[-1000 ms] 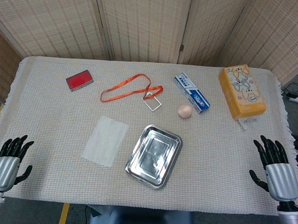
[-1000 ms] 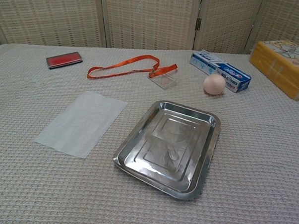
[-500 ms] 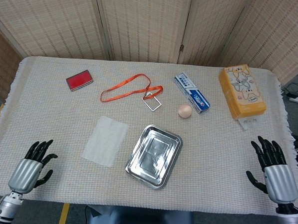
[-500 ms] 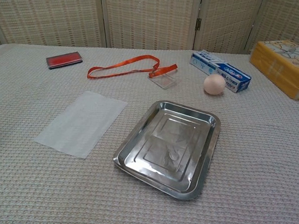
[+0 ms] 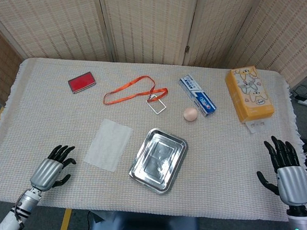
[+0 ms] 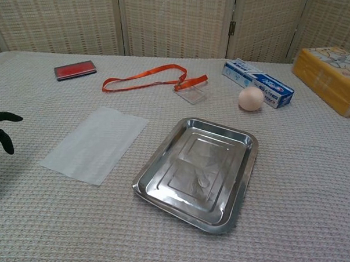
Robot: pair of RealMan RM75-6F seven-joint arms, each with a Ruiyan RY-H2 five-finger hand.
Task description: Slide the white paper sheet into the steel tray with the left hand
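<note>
Flat on the tabletop [image 5: 50, 120], the white paper sheet [image 5: 108, 144] lies just left of the steel tray [image 5: 158, 159]. Nearer and further left hovers the left hand [image 5: 51, 171], fingers spread, empty; the right hand [image 5: 286, 170] hangs likewise at the right edge.

On the counter [image 5: 233, 165] there is one of each thing: one white paper sheet [image 5: 108, 144], one steel tray [image 5: 159, 159], one red case [image 5: 82, 83] near the far left corner, one orange lanyard [image 5: 134, 92] with a clear badge holder, one toothpaste box [image 5: 197, 95], one egg [image 5: 190, 114], and one yellow tissue pack [image 5: 249, 94] near the far right corner.
</note>
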